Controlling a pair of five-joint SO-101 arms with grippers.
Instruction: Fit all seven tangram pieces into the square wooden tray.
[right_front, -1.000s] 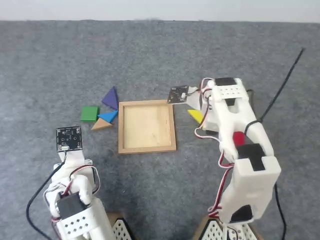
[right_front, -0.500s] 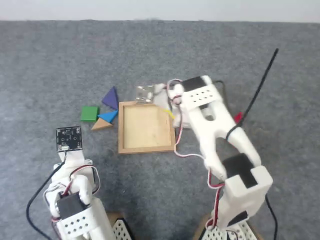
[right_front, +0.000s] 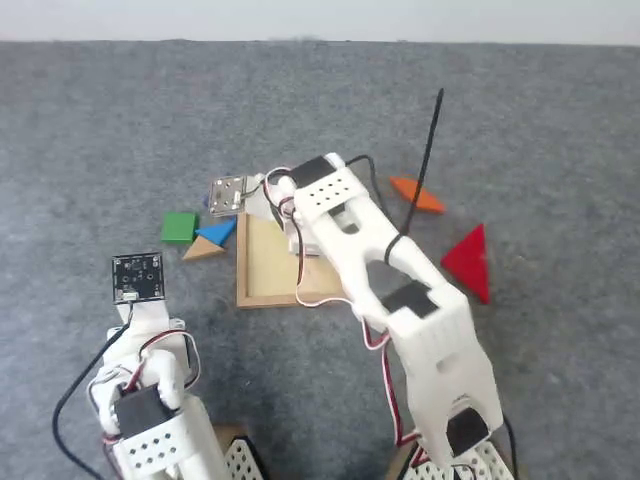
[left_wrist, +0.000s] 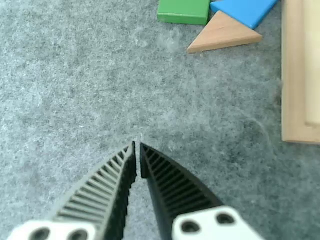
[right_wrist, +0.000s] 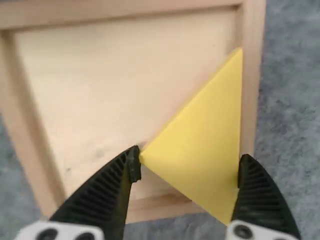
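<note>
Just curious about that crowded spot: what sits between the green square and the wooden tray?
A blue triangle and a bare-wood triangle, side by side, as the high view shows.

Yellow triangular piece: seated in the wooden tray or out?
Not seated: the yellow triangular piece is clamped between the jaws of the right gripper, one corner overhanging the rim of the square wooden tray.

Grey felt-like cloth (right_front: 520, 110) covered the table (right_front: 90, 110), fibres matted and mottled. A pale band (right_front: 320, 18) ran along its far edge, wall or surface unclear. Light even, shadows soft.
</note>
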